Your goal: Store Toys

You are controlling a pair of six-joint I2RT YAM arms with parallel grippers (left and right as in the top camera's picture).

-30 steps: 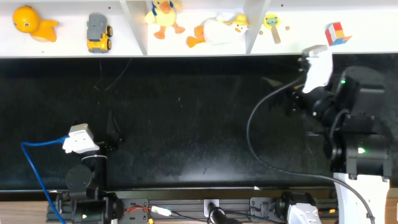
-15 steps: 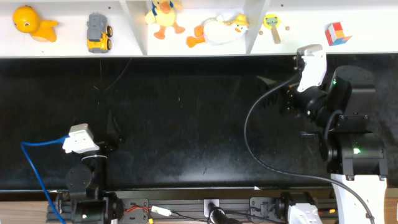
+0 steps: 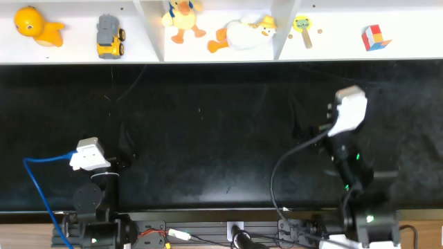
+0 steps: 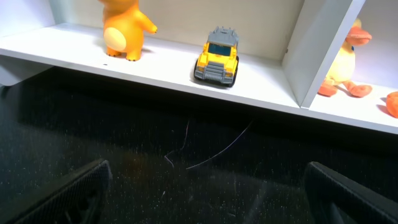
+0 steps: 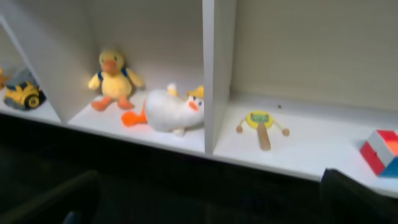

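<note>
"Black matting (image 3: 208, 138) is laid over the worktop, and a white shelf (image 3: 221, 54) is set along its far edge. Where are the toys to be found?"

"All six are seen on the shelf. An orange dinosaur (image 3: 36, 25) and a yellow truck (image 3: 110, 36) are stood in the left compartment. A yellow duckling (image 3: 183, 17) and a white goose (image 3: 242, 33) are in the middle one, and a rattle drum (image 3: 303, 28) and a coloured cube (image 3: 373, 37) are in the right. Storage is judged to be complete, or very nearly."

"And the tools?"

"The left gripper (image 4: 205, 177) is held low over the matting, facing the left compartment. Its fingers are spread wide and nothing is grasped. The right gripper (image 5: 208, 186) is likewise released and empty, and is pointed at the divider (image 5: 216, 74) between the middle and right compartments."

"What could be spoiled from here?"

"The goose is laid just beside that divider and near the shelf's front lip — it could be swept off if the right arm were swung in with its fingers spread. The cube is also set close to the edge. A blue cable (image 3: 41, 180) is looped by the left arm's base — it might be snagged by a wide turn."
</note>
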